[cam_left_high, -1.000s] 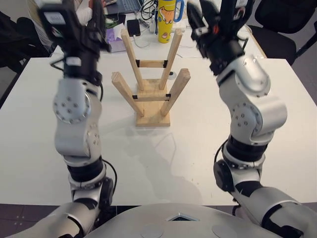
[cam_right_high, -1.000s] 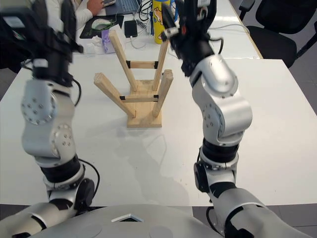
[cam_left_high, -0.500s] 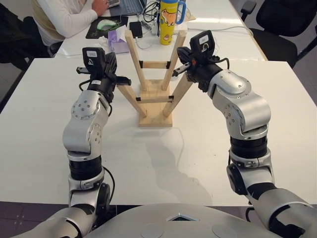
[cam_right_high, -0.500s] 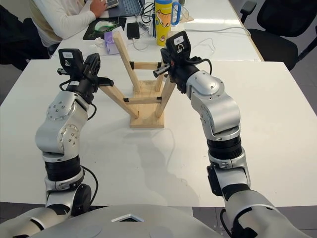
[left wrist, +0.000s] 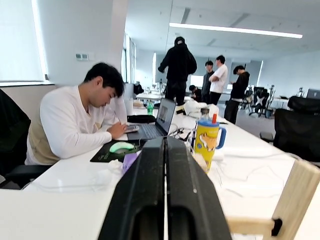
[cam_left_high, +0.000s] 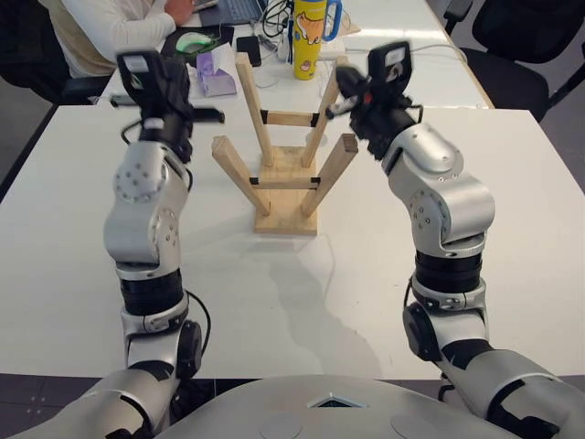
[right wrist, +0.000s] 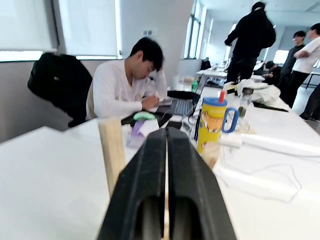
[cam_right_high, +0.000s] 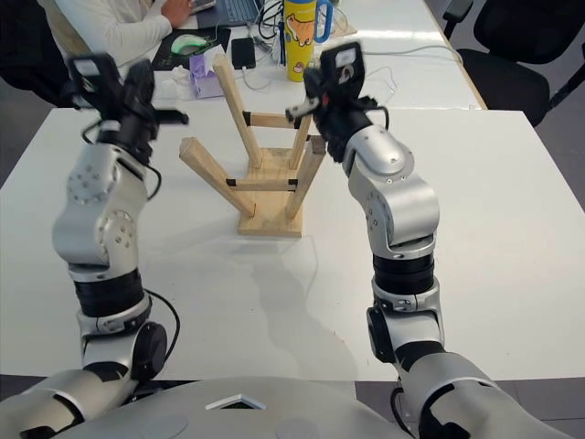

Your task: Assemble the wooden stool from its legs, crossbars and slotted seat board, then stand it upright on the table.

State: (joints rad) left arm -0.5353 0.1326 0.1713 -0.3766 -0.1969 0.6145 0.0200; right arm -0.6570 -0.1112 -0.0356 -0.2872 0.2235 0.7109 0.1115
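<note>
The wooden stool [cam_left_high: 285, 178] stands upside down on the white table [cam_left_high: 302, 302]. Its seat board [cam_left_high: 284, 222] lies flat, and the legs point up, joined by crossbars [cam_left_high: 287, 118]. My left gripper [cam_left_high: 208, 115] is held left of the near left leg [cam_left_high: 236, 172], shut on nothing. My right gripper [cam_left_high: 336, 105] hovers beside the far right leg [cam_left_high: 320, 105], above the near right leg [cam_left_high: 335, 169], also shut and empty. In the left wrist view the shut fingers [left wrist: 150, 200] point past a leg [left wrist: 295, 200]. In the right wrist view the fingers [right wrist: 150, 200] lie beside another leg [right wrist: 113, 150].
Behind the table a second desk holds a yellow mug [cam_left_high: 307, 38], a purple pack [cam_left_high: 216, 77], cables and a laptop; a person sits there. A black chair [cam_left_high: 535, 46] stands at the far right. The table's near half is bare.
Half a second ago both grippers were low beside the stool's near legs. Both have since lifted up and away from them. The stool has not moved.
</note>
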